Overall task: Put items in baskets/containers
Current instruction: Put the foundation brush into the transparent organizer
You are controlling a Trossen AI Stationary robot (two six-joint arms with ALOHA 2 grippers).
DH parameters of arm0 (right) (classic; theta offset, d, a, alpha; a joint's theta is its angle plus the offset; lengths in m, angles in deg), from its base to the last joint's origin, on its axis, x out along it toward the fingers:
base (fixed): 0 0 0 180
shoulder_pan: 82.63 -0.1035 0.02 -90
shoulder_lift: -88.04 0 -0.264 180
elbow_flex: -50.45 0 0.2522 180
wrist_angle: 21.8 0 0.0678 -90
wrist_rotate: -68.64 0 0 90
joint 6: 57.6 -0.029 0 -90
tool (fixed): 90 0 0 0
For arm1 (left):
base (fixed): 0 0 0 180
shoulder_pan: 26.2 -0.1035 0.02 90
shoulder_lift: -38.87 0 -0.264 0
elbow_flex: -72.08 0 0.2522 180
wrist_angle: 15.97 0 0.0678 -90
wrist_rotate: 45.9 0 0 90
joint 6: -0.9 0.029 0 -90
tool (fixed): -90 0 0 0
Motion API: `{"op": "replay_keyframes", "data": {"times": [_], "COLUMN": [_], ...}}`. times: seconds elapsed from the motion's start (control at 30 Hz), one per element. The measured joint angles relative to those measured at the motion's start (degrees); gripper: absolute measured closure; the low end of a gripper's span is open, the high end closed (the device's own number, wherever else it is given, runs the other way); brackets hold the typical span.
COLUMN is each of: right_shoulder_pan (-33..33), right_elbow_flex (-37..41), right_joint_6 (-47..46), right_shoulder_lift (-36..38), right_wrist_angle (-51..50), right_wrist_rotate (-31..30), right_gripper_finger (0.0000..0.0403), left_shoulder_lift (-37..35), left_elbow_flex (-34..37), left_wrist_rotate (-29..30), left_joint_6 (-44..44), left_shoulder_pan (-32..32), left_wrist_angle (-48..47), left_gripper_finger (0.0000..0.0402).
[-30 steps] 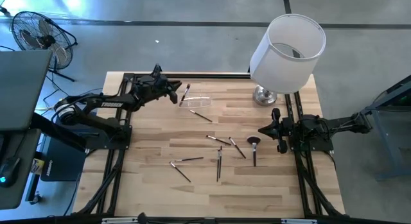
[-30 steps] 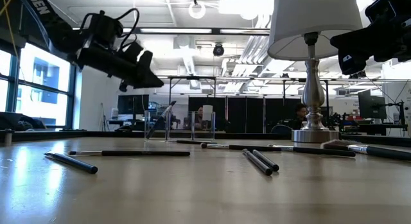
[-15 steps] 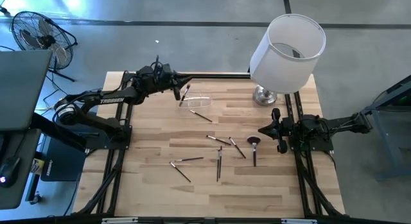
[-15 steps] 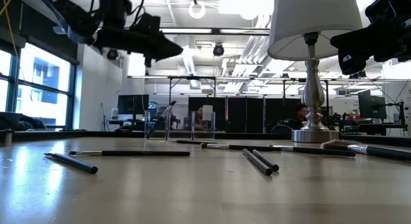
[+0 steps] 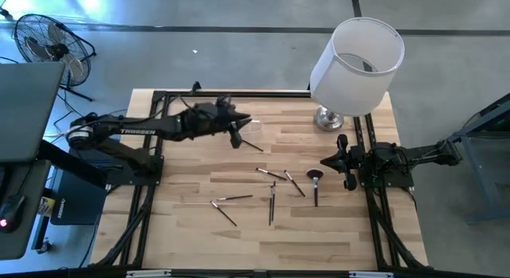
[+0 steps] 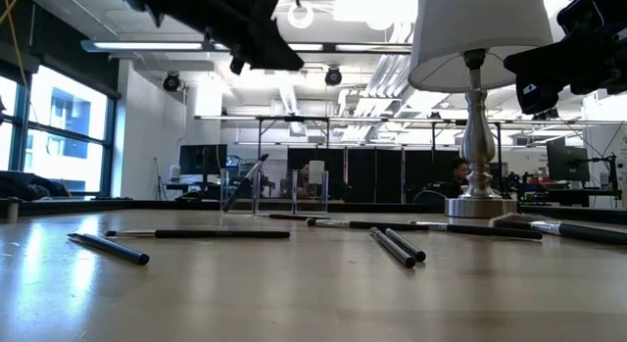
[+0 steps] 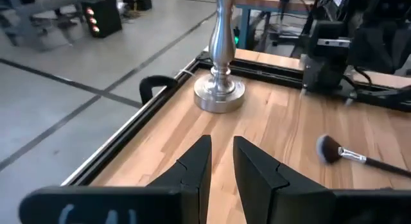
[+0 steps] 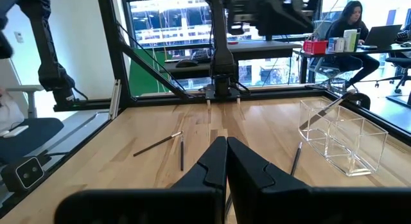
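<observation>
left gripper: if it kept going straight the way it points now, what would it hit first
Probably the lamp base. The left gripper has nothing between its fingers and aims along bare table at that base; the fluffy brush lies off to one side. Depth is unclear.

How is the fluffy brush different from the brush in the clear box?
The fluffy brush lies flat on the table; the brush in the box leans up inside the clear box. The fluffy brush has a big round brown head; the brush in the box looks thin all along. Both have slim dark handles.
</observation>
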Motion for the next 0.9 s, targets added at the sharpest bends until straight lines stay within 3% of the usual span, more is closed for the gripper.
{"op": "replay_keyframes", "data": {"times": [0.53,0.73,0.9], "right_shoulder_pan": [0.01,0.00,0.00], "right_elbow_flex": [0.00,0.00,0.01], "right_joint_6": [0.00,-0.02,-5.52], "right_shoulder_lift": [0.00,0.00,0.00], "right_wrist_angle": [0.00,0.00,0.35], "right_wrist_rotate": [0.00,0.00,0.07], "right_gripper_finger": [0.0398,0.0398,0.0399], "left_shoulder_lift": [3.47,6.24,7.58], "left_elbow_flex": [-0.55,-0.57,-0.55], "left_wrist_rotate": [30.10,33.51,31.93], "left_joint_6": [-16.33,-24.85,-29.92], "left_shoulder_pan": [24.84,30.64,32.06], "left_wrist_angle": [0.19,0.40,-0.24], "left_gripper_finger": [0.0338,0.0338,0.0338]}}
